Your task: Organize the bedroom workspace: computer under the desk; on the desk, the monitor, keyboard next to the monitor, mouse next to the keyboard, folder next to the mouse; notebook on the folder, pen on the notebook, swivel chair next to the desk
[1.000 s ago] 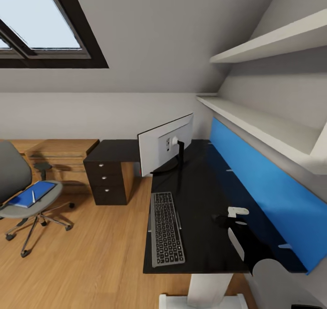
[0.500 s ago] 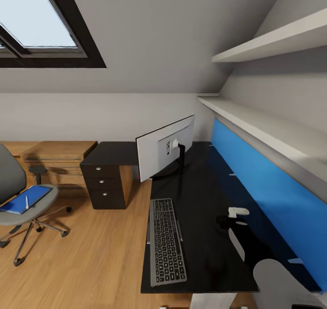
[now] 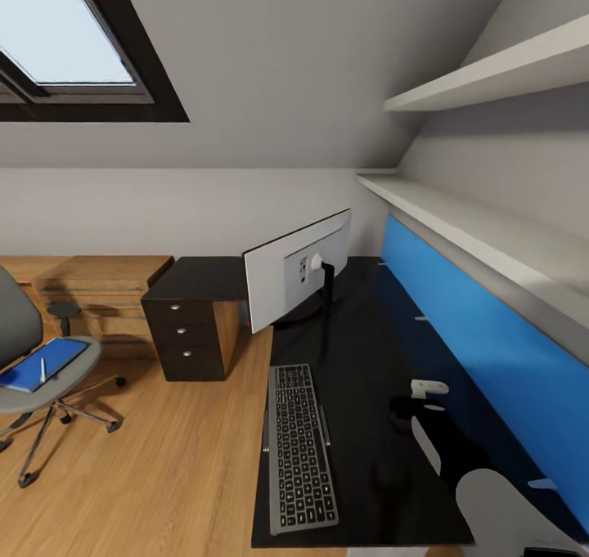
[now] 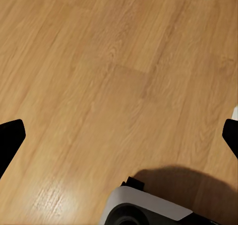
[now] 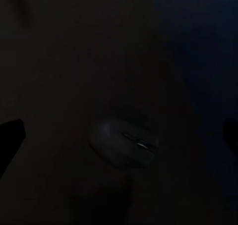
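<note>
Desk [image 3: 360,352] comes first for size: its glossy black surface runs lengthwise away from the robot along the blue wall panel [image 3: 483,336], with the dark drawer unit [image 3: 192,328] at its far left end. Above the panel hang two white shelves [image 3: 491,74]. Wooden floor [image 3: 164,467] spreads out to the left, and a light-wood chest [image 3: 102,283] stands against the far wall under a skylight [image 3: 65,42].

Next, the swivel chair [image 3: 24,361] stands well apart from the desk at the left edge of the head view, carrying the blue folder [image 3: 37,366] on its seat, with the white pen [image 3: 42,367] lying on top; a notebook between them may be there, too small to tell.

The monitor [image 3: 286,272] stands at the far part of the surface, its pale back turned toward the robot, long axis slanting across the desk. The keyboard [image 3: 299,446] lies near the left edge, long axis pointing at the monitor.

The right gripper [image 3: 421,402] hovers over the surface beside the panel, jaws spread wide; below them in the right wrist view lies the mouse [image 5: 124,146], untouched. The left gripper [image 4: 119,136] hangs over bare floor, jaws also spread.
</note>
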Robot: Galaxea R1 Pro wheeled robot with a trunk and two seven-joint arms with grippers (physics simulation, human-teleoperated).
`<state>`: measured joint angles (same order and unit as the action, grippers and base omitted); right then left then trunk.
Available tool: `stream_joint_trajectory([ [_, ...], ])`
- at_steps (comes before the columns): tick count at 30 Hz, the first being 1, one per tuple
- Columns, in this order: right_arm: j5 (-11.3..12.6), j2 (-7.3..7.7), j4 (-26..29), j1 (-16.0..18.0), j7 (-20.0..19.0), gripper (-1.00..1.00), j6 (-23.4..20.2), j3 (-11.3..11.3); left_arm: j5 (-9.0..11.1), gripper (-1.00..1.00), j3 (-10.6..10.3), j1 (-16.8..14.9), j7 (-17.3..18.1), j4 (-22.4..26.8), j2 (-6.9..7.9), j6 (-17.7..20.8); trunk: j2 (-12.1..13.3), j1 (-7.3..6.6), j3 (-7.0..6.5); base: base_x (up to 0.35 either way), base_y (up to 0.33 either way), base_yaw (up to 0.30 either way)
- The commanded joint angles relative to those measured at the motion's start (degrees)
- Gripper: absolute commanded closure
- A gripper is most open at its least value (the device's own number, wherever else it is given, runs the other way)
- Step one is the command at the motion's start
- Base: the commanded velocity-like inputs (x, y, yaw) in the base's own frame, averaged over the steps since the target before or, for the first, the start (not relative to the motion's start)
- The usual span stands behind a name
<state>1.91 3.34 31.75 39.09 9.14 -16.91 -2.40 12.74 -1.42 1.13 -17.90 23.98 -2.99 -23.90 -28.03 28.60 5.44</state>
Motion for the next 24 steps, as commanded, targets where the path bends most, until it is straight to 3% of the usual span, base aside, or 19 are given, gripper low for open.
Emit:
stream_joint_trajectory([
  [1,0.20,0.00,0.08,0.02,0.18,-1.00,-0.31,0.02,0.26,-1.00,-0.16,0.01,-0.21,0.10,0.00,-0.09,-0.10,0.04,0.10,0.065,0.000,0.000],
  [24,0.14,0.05,-0.83,0.06,0.18,-1.00,-0.31,0.03,0.27,-1.00,-0.16,0.01,-0.21,0.10,-0.01,-0.06,-0.10,0.04,0.10,0.011,0.000,0.000],
])
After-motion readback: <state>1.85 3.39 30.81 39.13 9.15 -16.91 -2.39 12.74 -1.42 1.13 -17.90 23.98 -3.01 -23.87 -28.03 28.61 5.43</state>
